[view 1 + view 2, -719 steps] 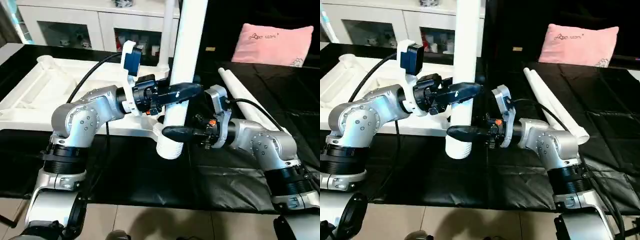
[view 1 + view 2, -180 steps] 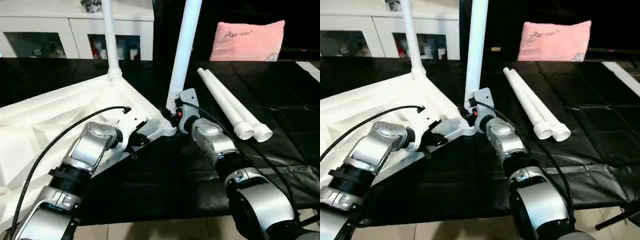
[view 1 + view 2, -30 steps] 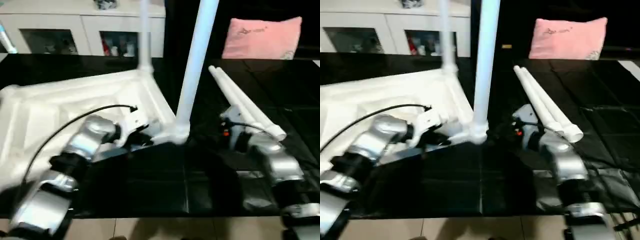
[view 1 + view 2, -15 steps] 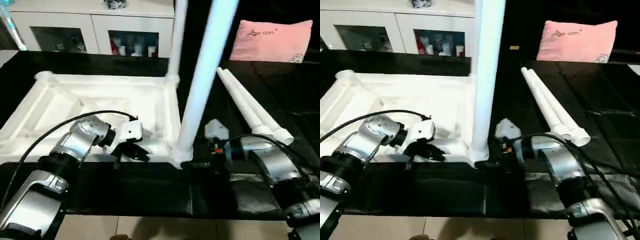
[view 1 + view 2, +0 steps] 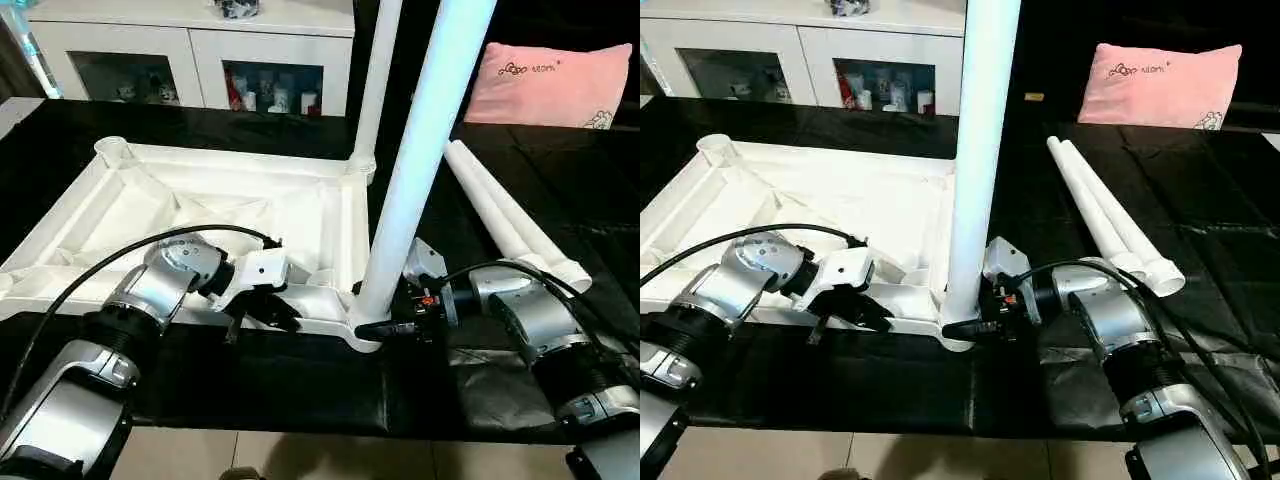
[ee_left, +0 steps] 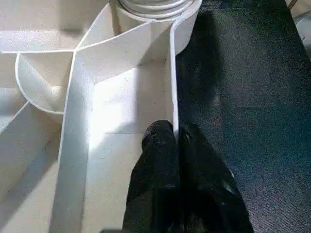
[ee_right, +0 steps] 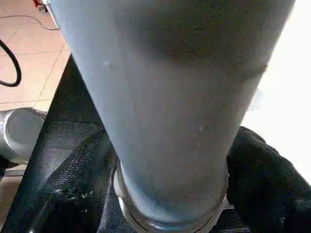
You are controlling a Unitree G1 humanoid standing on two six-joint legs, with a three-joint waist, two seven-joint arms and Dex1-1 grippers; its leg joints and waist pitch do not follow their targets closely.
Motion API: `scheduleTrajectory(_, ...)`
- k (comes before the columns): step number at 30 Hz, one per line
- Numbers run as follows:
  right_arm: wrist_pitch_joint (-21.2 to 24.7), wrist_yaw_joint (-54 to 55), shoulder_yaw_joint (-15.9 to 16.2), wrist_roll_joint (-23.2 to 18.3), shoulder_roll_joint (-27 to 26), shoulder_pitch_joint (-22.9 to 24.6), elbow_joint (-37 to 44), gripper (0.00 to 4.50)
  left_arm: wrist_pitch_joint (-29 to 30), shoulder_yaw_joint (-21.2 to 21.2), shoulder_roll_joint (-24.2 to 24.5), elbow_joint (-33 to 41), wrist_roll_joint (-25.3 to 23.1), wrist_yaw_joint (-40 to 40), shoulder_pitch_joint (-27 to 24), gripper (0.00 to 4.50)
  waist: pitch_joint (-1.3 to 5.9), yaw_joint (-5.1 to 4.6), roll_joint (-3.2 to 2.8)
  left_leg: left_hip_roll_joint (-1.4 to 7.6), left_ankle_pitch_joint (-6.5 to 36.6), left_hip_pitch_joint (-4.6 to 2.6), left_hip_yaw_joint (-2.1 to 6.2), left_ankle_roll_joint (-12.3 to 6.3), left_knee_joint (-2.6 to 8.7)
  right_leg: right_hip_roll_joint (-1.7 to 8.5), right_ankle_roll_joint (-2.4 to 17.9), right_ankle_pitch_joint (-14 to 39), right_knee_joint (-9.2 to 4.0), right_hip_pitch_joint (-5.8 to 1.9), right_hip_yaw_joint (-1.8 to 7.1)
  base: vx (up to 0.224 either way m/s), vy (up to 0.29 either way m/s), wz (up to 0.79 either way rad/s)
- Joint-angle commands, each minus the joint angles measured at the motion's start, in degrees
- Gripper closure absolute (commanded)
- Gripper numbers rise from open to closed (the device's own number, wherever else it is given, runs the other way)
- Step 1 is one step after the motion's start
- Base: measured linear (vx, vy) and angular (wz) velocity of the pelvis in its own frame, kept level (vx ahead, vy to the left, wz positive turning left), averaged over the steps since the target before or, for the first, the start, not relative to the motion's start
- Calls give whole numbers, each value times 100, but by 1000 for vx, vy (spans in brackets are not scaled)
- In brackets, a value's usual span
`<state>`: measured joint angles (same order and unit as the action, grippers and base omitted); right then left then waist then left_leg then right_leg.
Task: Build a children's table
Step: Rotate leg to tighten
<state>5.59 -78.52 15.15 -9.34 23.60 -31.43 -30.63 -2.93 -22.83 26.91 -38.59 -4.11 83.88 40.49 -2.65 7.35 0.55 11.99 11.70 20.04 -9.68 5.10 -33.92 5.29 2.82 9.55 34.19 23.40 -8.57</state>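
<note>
The white tabletop (image 5: pixel 200 205) lies upside down with its ribs up. One leg (image 5: pixel 372 90) stands in the far right corner socket. A second leg (image 5: pixel 420 160) stands in the near right socket. Two more legs (image 5: pixel 505 220) lie side by side on the black cloth to the right. My left gripper (image 6: pixel 174 133) is shut on the tabletop's thin near rim, a little left of that socket. My right gripper (image 7: pixel 170 145) straddles the near leg's base, with its fingers (image 7: pixel 73 187) lying against both sides.
A pink pillow (image 5: pixel 555 85) sits at the back right. A white glass-door cabinet (image 5: pixel 190 60) stands behind the tabletop. Black cloth (image 5: pixel 300 390) covers the work surface, and its front edge meets tiled floor (image 5: pixel 300 455).
The camera has swung, so the whole picture has shifted. My right gripper has come in from beside the near leg to its base, fingers narrowing around it. The left gripper keeps its hold.
</note>
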Motion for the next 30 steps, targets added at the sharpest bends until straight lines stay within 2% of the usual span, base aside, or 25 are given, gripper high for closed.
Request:
scheduleTrajectory(1,-42,-110,15,-23,57,14,-22,123,-120,-195,-75,86,-61,192,1,450,415,-26,5,188,398,16,-1,-423,339,394,882,1055,-314,-404,411,0,0,0)
scheduleTrajectory(3,-41,-110,24,-29,63,45,3,151,-144,-199,-86,64,-75,169,3,450,416,-22,12,186,390,16,-3,-421,336,393,886,1030,-316,-406,412,0,0,0)
scheduleTrajectory(7,-23,-113,20,-26,45,112,28,175,-138,-186,-97,51,-87,128,-16,450,418,-2,-3,186,415,8,-4,-409,335,391,876,1055,-321,-403,410,0,0,0)
scheduleTrajectory(10,65,-85,-18,-83,3,170,76,180,-62,-156,-114,9,-92,57,-23,450,424,12,-2,185,404,6,-4,-402,332,385,893,978,-311,-406,411,0,0,0)
scheduleTrajectory(11,301,-7,-131,-241,-73,238,178,181,89,-91,-160,-24,-51,-34,-27,450,425,17,-8,184,400,9,-3,-404,331,388,898,970,-310,-408,411,0,0,0)
scheduleTrajectory(13,371,28,-169,-292,-98,266,220,182,148,-62,-180,-32,-32,-77,-29,450,425,32,-12,190,396,5,-3,-416,330,388,906,949,-311,-411,413,0,0,0)
scheduleTrajectory(15,488,136,-215,-354,-135,360,338,183,289,16,-239,-74,13,-190,-17,450,424,33,-18,183,416,5,-3,-392,333,383,886,1000,-324,-410,406,0,0,0)
scheduleTrajectory(16,597,394,-278,-379,-216,493,453,183,440,129,-320,-118,78,-358,10,450,413,40,-53,180,481,3,-2,-350,338,387,839,1120,-351,-407,409,0,0,0)
scheduleTrajectory(19,824,963,-369,-288,-383,563,467,183,692,253,-422,-110,154,-565,52,450,401,33,-53,172,603,-4,3,-279,349,388,753,1354,-388,-404,397,0,0,0)
scheduleTrajectory(22,1050,1715,-453,-58,-614,535,368,183,1010,375,-577,-119,155,-948,157,450,361,-17,-57,151,924,-29,17,-108,378,390,564,2040,-477,-390,366,0,0,0)
scheduleTrajectory(24,1199,2449,-587,42,-946,409,145,183,1408,525,-825,-193,65,-1652,319,450,313,-111,-34,101,1270,-83,26,-6,380,401,328,2805,-609,-367,321,0,0,0)
scheduleTrajectory(25,1248,2925,-662,113,-1157,299,-40,184,1706,642,-992,-232,61,-2043,414,450,301,-147,-35,89,1326,-94,24,17,375,393,264,2969,-628,-361,312,0,0,0)
scheduleTrajectory(26,1329,3352,-747,137,-1367,172,-250,184,1939,746,-1144,-256,89,-2339,486,450,321,-206,-33,78,1320,-114,42,61,358,407,199,3138,-652,-353,283,0,0,0)
scheduleTrajectory(28,1409,3607,-805,157,-1494,111,-337,184,2083,814,-1234,-257,110,-2483,519,450,341,-241,-30,64,1242,-90,52,13,360,398,172,3056,-666,-384,271,0,0,0)
scheduleTrajectory(29,1515,4331,-946,202,-1844,-142,-735,184,2304,880,-1433,-281,57,-2856,604,450,331,-283,8,81,1160,-45,59,-22,377,393,201,2915,-632,-388,284,0,0,0)
scheduleTrajectory(30,1525,4485,-975,206,-1919,-205,-833,184,2357,901,-1483,-295,53,-2948,627,450,338,-309,-18,77,1156,-42,70,-6,378,397,217,2896,-629,-394,273,0,0,0)
